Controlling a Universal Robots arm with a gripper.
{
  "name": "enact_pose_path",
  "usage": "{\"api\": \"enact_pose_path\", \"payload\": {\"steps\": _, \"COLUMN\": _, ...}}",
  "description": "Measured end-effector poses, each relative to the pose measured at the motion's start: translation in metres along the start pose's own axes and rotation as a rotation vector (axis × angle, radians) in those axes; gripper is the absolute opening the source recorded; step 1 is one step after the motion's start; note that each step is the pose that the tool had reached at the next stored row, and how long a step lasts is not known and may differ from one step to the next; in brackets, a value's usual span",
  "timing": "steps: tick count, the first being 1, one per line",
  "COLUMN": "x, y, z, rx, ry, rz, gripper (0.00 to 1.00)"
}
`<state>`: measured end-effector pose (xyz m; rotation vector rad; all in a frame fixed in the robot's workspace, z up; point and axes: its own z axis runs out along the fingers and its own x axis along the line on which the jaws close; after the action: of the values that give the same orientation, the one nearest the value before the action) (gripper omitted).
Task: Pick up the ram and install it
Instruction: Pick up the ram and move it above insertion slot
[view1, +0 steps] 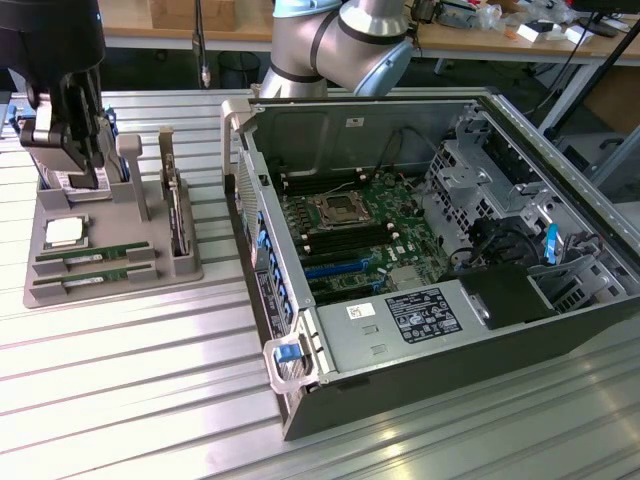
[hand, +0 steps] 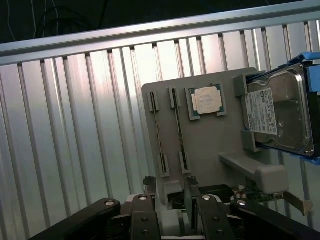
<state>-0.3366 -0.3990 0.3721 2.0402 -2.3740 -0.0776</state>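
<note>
Now, on a ribbed metal table (view1: 120, 380), a grey parts tray (view1: 100, 295) sits toward the exterior view's left, and an open computer case (view1: 450, 345) lies beside it to the right with its green motherboard (view1: 350, 225) exposed. A black gripper (view1: 82, 165) hangs over the far end of the tray, close to its upright posts; the silver robot arm (view1: 340, 40) curves in behind the case. In the wrist view the gripper (hand: 170, 184) has its two jaws apart with nothing between them, poised above the tray (hand: 210, 145) edge just beyond the ends of the memory sticks. Two long, thin green sticks stand on edge and parallel in their own slots at the near end of the tray, each untouched. The nearer ram stick (view1: 92, 255) (hand: 179, 131) lies just beside a square silver processor chip (view1: 63, 232) (hand: 206, 100). The outer ram stick (view1: 85, 278) (hand: 158, 134) lies on the other side of it, closest to the tray's front edge. A silver hard drive (view1: 177, 215) (hand: 277, 115) with a white label stands on edge in a holder at the far end of the tray. The gripper is well apart from both sticks.
</note>
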Motion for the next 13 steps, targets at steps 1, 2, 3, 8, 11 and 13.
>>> {"api": "enact_pose_path", "payload": {"steps": 1, "x": 0.000, "y": -0.0001, "z": 0.0032, "rx": 0.0000, "ry": -0.0001, "rz": 0.000, "gripper": 0.36}}
{"api": "enact_pose_path", "payload": {"steps": 2, "x": 0.000, "y": -0.0002, "z": 0.0046, "rx": 0.0000, "ry": -0.0001, "rz": 0.000, "gripper": 0.36}}
{"api": "enact_pose_path", "payload": {"steps": 3, "x": 0.000, "y": -0.0003, "z": 0.0064, "rx": 0.0000, "ry": -0.0001, "rz": 0.000, "gripper": 0.36}}
{"api": "enact_pose_path", "payload": {"steps": 8, "x": 0.000, "y": -0.0006, "z": 0.0140, "rx": 0.0000, "ry": -0.0001, "rz": 0.000, "gripper": 0.36}}
{"api": "enact_pose_path", "payload": {"steps": 11, "x": 0.000, "y": -0.0008, "z": 0.0177, "rx": 0.0000, "ry": 0.0000, "rz": 0.000, "gripper": 0.36}}
{"api": "enact_pose_path", "payload": {"steps": 13, "x": 0.000, "y": -0.0009, "z": 0.0196, "rx": 0.0000, "ry": -0.0001, "rz": 0.000, "gripper": 0.36}}
